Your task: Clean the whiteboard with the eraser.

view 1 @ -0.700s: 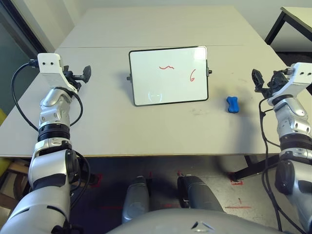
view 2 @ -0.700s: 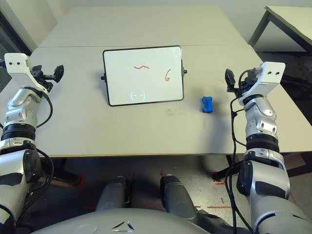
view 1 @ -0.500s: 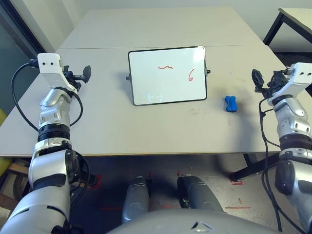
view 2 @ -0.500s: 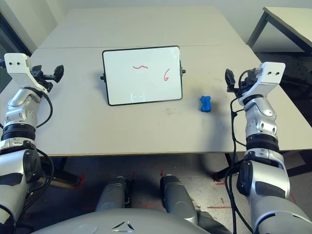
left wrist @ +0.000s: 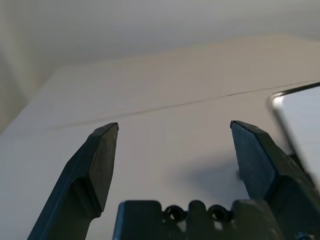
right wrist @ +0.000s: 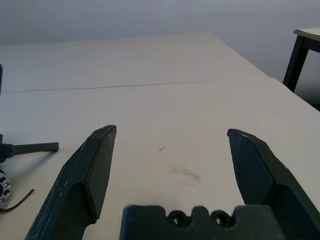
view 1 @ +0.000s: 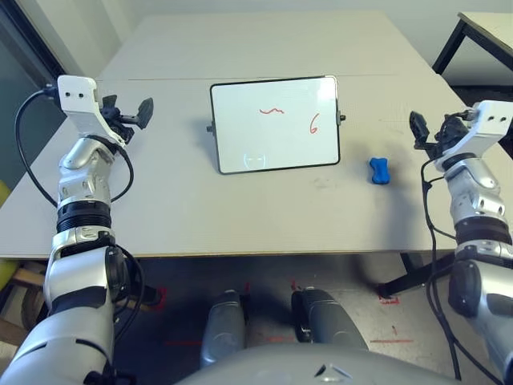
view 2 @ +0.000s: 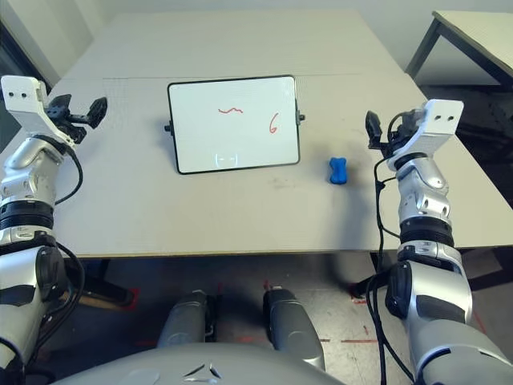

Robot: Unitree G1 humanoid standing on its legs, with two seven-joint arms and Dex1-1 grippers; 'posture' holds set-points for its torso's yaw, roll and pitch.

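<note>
The left gripper (left wrist: pixel 172 145) has its two black wedge-shaped fingers spread wide, grasping nothing, raised over the left edge of the matte grey surface (view 1: pixel 240 208). The right gripper (right wrist: pixel 172 150) is likewise released and empty, raised at the right edge. One glossy whiteboard (view 1: pixel 276 124), rectangular with rounded corners and a thin dark frame, lies mid-surface between them, bearing two red marks. One bright blue bone-shaped eraser (view 1: pixel 380 170) lies just right of the whiteboard, apart from it and nearer the right gripper.
</note>
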